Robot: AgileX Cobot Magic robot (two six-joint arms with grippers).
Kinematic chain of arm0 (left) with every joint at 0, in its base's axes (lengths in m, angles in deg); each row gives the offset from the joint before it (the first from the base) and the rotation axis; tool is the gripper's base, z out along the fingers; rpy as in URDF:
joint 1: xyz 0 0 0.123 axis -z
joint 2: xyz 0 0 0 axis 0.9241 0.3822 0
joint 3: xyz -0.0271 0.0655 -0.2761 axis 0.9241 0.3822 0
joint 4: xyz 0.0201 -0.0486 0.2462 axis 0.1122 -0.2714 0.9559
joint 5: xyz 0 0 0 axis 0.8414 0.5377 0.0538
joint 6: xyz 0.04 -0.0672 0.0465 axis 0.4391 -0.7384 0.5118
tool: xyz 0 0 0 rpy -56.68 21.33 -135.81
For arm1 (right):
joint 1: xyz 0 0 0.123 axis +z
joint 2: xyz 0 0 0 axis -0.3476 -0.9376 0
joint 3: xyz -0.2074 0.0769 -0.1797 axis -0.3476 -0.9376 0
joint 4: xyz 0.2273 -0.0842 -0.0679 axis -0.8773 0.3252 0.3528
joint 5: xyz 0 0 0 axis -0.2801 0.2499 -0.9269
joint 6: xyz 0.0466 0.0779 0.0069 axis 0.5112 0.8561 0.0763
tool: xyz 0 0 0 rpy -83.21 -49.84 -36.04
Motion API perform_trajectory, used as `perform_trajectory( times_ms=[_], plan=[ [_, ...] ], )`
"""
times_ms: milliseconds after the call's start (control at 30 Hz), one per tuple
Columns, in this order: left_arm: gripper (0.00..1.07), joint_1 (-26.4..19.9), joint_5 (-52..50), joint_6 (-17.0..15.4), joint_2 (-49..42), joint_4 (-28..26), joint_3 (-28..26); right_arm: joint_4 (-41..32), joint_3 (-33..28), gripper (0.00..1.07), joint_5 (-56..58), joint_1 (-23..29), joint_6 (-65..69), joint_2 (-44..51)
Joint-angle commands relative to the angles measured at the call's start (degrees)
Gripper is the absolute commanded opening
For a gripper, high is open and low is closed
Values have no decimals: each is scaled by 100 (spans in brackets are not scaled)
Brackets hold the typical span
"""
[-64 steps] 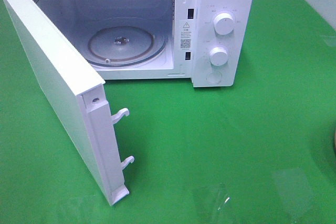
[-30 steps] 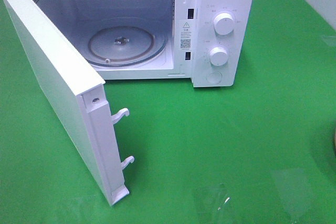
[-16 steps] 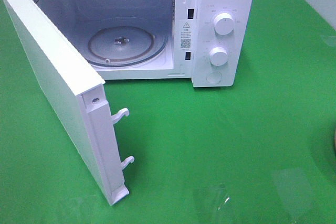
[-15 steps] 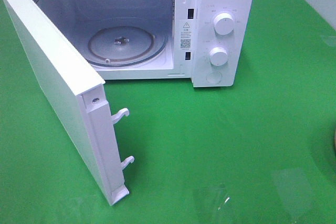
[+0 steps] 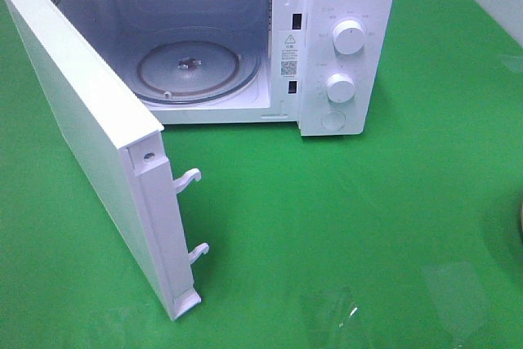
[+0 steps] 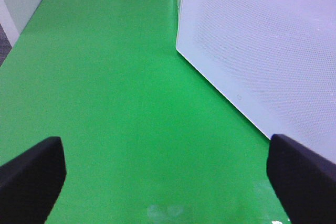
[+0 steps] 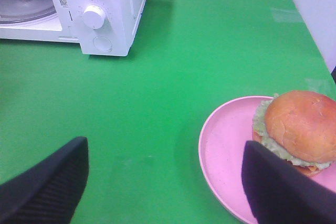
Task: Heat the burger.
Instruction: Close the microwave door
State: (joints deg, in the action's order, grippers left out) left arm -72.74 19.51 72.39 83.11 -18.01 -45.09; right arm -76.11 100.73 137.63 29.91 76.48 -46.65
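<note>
The burger (image 7: 296,127) with a tan-brown bun and greenish filling lies on a pink plate (image 7: 226,150) on the green table, seen in the right wrist view. My right gripper (image 7: 165,182) hangs open above the table and holds nothing. The white microwave (image 5: 343,6) stands at the back with its door (image 5: 82,120) swung wide open and the glass turntable (image 5: 192,67) bare. My left gripper (image 6: 168,182) is open and empty beside the door's outer face (image 6: 262,51).
Two knobs (image 5: 349,37) and a round button sit on the microwave's right panel. The open door juts forward over the left of the table, with two latch hooks (image 5: 189,179) on its edge. A dark sliver (image 5: 520,222) shows at the right edge.
</note>
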Motion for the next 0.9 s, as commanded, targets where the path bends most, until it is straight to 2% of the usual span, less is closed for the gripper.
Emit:
perform_trajectory(
  times_ms=[33,267,333,367,467,767,800,833,867,900],
  plan=[
    [98,-23,-80,-52,-92,-40,6,-11,-6,76,-69,-23,-92,160],
    [98,-23,-264,-6,-86,-350,-86,-11,-6,76,-69,-23,-92,160],
    [98,-23,-470,120,-6,-350,-143,-11,-6,76,-69,-23,-92,160],
    [98,-23,-733,258,172,-338,-166,-11,-6,76,-69,-23,-92,160],
    [98,-23,-1106,350,596,-321,-166,-11,-6,76,-69,-23,-92,160],
    [98,-23,-1587,350,1490,-212,-166,-11,-6,76,-69,-23,-92,160],
    [94,-23,-1782,350,1713,-201,-166,-11,-6,76,-69,-23,-92,160],
    [82,-23,-1988,344,1937,-201,-166,-11,-6,76,-69,-23,-92,160],
    [82,-23,-1988,344,1937,-201,-166,-11,-6,76,-69,-23,-92,160],
    [65,-23,-2183,344,2097,-201,-166,-11,-6,76,-69,-23,-92,160]
  ],
)
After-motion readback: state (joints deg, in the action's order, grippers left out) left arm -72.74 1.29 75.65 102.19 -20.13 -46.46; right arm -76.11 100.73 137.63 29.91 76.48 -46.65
